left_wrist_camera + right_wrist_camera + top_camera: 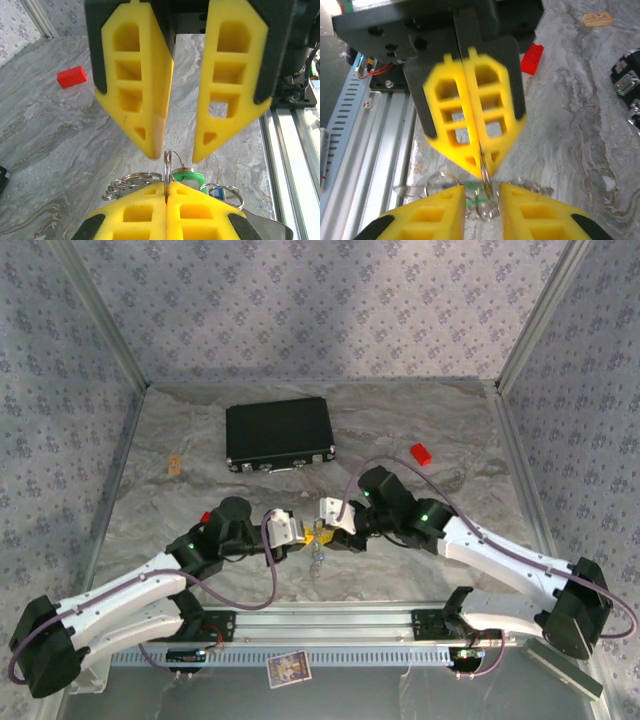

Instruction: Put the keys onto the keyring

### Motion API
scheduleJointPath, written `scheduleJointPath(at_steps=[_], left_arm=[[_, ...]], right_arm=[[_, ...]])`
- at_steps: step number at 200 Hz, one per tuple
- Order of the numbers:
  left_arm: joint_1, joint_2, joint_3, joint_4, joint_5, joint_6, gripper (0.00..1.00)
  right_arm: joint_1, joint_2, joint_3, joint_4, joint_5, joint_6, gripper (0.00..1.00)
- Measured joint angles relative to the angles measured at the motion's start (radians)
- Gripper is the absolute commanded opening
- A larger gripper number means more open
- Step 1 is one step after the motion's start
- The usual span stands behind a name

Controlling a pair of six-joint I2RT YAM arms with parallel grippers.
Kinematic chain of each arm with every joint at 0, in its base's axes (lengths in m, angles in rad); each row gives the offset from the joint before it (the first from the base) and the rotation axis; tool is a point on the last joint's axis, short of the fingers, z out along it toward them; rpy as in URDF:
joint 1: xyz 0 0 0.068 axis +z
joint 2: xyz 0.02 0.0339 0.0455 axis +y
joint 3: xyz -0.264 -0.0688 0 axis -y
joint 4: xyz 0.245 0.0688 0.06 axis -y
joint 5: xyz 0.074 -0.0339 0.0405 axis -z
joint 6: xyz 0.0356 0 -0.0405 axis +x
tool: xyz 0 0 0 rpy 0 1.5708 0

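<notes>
Steel-on-yellow: pinching the keyring (168, 162) on edge in the pressed-together left gripper (166, 189), with the green key (189, 176) just beside. Facing it from twelve o'clock with the right gripper (175, 156) spread, straddling the ring's upright rim.

The top camera is hanging above and behind the arm bases, looking down and forward over the whole table (450, 420) from well back. The left wrist camera is riding just behind the left gripper (166, 186) and facing the right gripper (172, 156) at very close range. The right wrist camera is peering the opposite way, toward the left arm and the rail (380, 125). Both wrist views are sharing the metal ring (165, 162) between the fingertips, and each is catching a different red block (420, 452).
</notes>
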Motion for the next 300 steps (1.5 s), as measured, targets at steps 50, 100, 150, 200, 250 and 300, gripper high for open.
scheduleJointPath(at_steps=[50, 100, 150, 200, 250, 300], left_arm=[[0.000, -0.017, -0.059, 0.094, -0.002, -0.050, 0.00], [0.000, -0.017, -0.069, 0.145, -0.002, -0.080, 0.00], [0.000, -0.017, -0.070, 0.164, -0.002, -0.089, 0.00], [0.000, -0.018, -0.072, 0.165, 0.001, -0.096, 0.08], [0.000, -0.034, -0.066, 0.121, -0.008, -0.086, 0.23], [0.000, -0.037, 0.000, 0.004, -0.014, -0.051, 0.21]], right_arm=[[-0.033, -0.055, -0.109, 0.137, -0.047, 0.105, 0.29], [-0.033, -0.055, -0.127, 0.200, -0.058, 0.159, 0.29], [-0.033, -0.048, -0.127, 0.240, -0.067, 0.179, 0.20], [-0.034, -0.030, -0.127, 0.245, -0.082, 0.182, 0.00], [-0.030, -0.019, -0.085, 0.152, -0.076, 0.142, 0.00], [0.001, 0.034, 0.041, -0.023, -0.018, 0.034, 0.00]])
